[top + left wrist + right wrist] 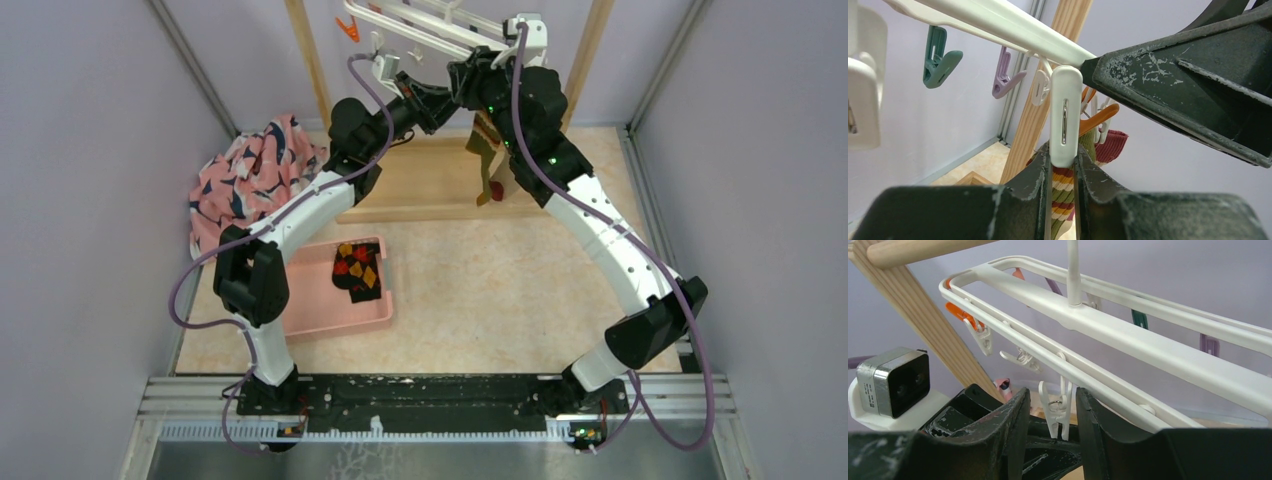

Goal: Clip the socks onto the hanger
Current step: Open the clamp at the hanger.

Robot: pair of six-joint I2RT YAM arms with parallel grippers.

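In the clipping step, a white clip under the hanger is pinched by the nearly closed left hand [1063, 162] and straddled by the half-open right hand [1052, 397]; a confirmed bite is judged necessary before release.

Bright, even light; wrist-cam fgd soft.

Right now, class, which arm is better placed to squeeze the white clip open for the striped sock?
Right, I'd say. The right gripper straddles the white clip under the hanger, a finger on each side. The left gripper is occupied, holding that clip itself.
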